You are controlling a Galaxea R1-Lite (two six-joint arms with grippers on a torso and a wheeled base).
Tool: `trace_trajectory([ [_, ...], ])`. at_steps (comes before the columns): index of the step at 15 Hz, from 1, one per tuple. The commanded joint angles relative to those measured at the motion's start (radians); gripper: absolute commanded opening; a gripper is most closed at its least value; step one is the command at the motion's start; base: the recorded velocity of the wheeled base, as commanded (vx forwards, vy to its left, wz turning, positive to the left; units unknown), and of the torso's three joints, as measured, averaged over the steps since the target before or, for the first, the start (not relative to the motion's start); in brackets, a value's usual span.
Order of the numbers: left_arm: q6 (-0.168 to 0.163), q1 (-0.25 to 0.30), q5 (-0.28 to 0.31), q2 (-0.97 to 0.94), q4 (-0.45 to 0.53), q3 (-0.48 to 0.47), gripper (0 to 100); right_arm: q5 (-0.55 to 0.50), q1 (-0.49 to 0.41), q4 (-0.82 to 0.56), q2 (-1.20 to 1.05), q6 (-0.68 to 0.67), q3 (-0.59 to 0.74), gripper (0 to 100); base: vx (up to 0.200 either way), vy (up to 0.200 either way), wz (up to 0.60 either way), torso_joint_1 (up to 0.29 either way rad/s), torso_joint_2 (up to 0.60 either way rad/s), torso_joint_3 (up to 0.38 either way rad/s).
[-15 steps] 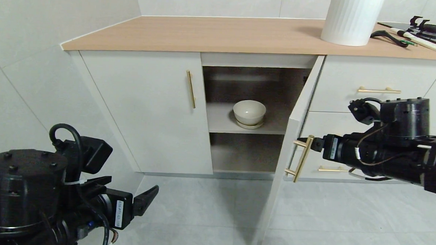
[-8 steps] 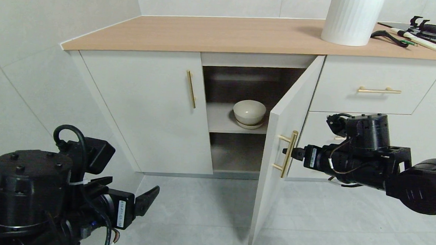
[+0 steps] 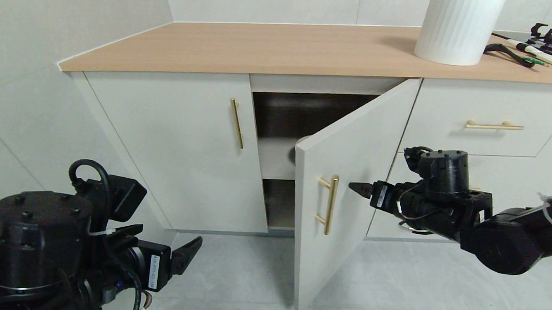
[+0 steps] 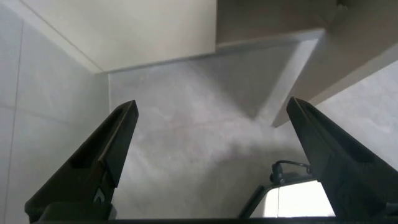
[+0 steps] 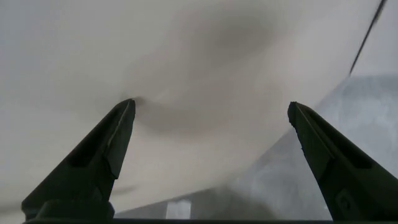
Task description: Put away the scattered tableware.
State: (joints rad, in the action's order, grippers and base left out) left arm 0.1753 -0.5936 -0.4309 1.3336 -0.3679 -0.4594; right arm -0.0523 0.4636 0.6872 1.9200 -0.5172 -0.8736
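Observation:
The white cabinet door [image 3: 351, 144] stands about halfway shut, and it hides the bowl on the shelf [image 3: 276, 157] behind it. My right gripper [image 3: 360, 189] is at the door's outer face, just right of its gold handle [image 3: 330, 204], with no hold on it. In the right wrist view that gripper [image 5: 211, 109] is open, its fingers wide apart with the white door panel [image 5: 205, 68] close in front. My left gripper [image 3: 183, 256] hangs low at the left above the floor, open and holding nothing, as the left wrist view [image 4: 211, 109] also shows.
On the wooden countertop [image 3: 262, 42] stands a white ribbed container [image 3: 458, 28], with dark utensils [image 3: 532, 52] at the far right. Drawers with a gold handle [image 3: 494, 125] lie right of the door, and a closed door [image 3: 174, 141] lies left of it. The grey floor [image 3: 391, 290] in front is free.
The cabinet door has swung from wide open to about half shut, covering the bowl. My right gripper moved left with it and is now off the handle. The head camera shifted slightly.

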Motion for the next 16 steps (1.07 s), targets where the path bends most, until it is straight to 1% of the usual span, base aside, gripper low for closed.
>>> trace_trajectory([
  [1,0.000,0.000,0.000,0.002,0.000,-0.001,100,-0.032,0.015,0.046,0.074,-0.003,-0.011,100,0.200,0.000,0.00,0.002,0.00,0.002],
  [2,0.000,0.000,0.000,0.009,0.000,-0.001,100,-0.066,0.017,0.084,0.106,-0.012,-0.031,100,0.200,0.000,0.00,0.002,0.00,0.002],
  [5,0.001,0.000,-0.002,0.021,-0.023,0.001,100,-0.139,0.017,0.104,0.152,-0.093,-0.113,100,0.000,0.000,0.00,0.000,0.00,0.000],
  [6,0.001,0.000,0.000,0.022,-0.023,0.002,100,-0.179,0.015,0.104,0.174,-0.109,-0.143,100,0.000,0.000,0.00,0.000,0.00,0.000],
  [9,0.000,0.000,0.000,0.022,-0.023,0.004,100,-0.239,0.013,0.104,0.215,-0.112,-0.191,100,0.000,0.000,0.00,0.000,0.00,0.000],
  [11,0.000,0.000,0.000,0.024,-0.023,0.004,100,-0.314,-0.010,0.104,0.255,-0.115,-0.239,100,0.000,0.000,0.00,0.000,0.00,0.000],
  [13,0.001,0.000,0.000,0.032,-0.023,0.005,100,-0.362,-0.023,0.104,0.277,-0.115,-0.277,100,0.000,0.000,0.00,0.000,0.00,0.000],
  [16,0.001,0.000,0.000,0.036,-0.023,0.005,100,-0.391,-0.043,0.103,0.301,-0.115,-0.304,100,0.000,0.000,0.00,0.000,0.00,0.000],
])
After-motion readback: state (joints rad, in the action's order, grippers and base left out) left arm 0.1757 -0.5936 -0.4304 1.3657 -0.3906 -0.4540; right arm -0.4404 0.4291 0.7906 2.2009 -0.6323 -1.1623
